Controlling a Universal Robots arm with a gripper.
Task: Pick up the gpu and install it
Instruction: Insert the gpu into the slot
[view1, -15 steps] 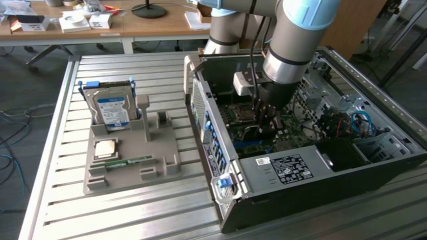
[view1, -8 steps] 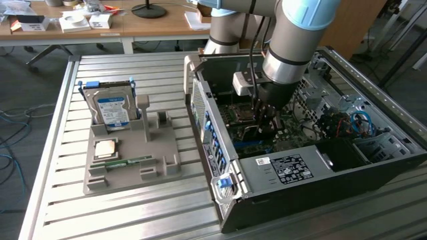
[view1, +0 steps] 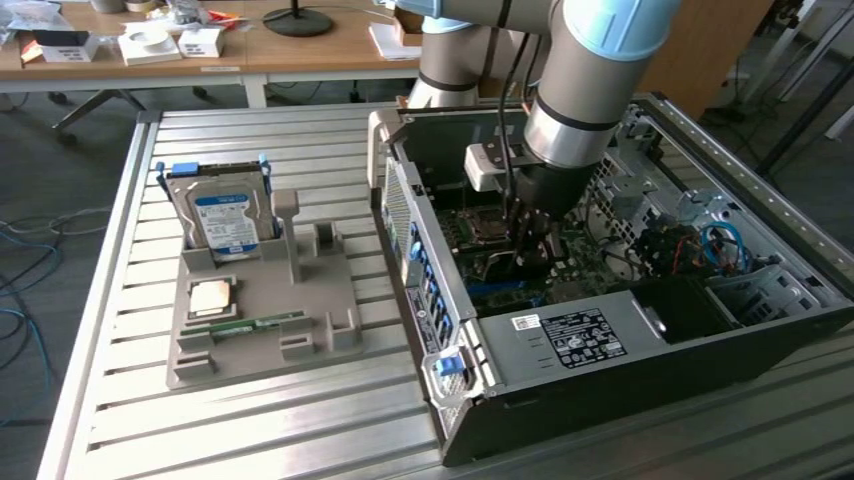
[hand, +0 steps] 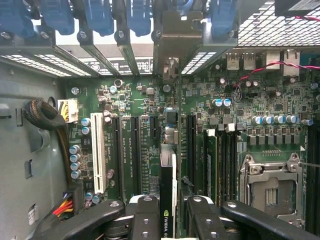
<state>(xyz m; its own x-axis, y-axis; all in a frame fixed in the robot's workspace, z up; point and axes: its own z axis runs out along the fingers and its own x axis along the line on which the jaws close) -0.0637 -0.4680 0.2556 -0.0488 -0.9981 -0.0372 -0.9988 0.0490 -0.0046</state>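
Floor: dark grey floor (view1: 54, 170), with loose cables (view1: 24, 228) lying at the exterior view's left.
Work table: silver metal table (view1: 267, 440) made of long slats, in front.
Desk: light wooden desk (view1: 314, 55) behind it, carrying white boxes (view1: 150, 45) and a round black base (view1: 296, 20).
Back: brown wooden panel (view1: 714, 50) at the exterior view's right.
Light: even, with a soft shine on the slats.
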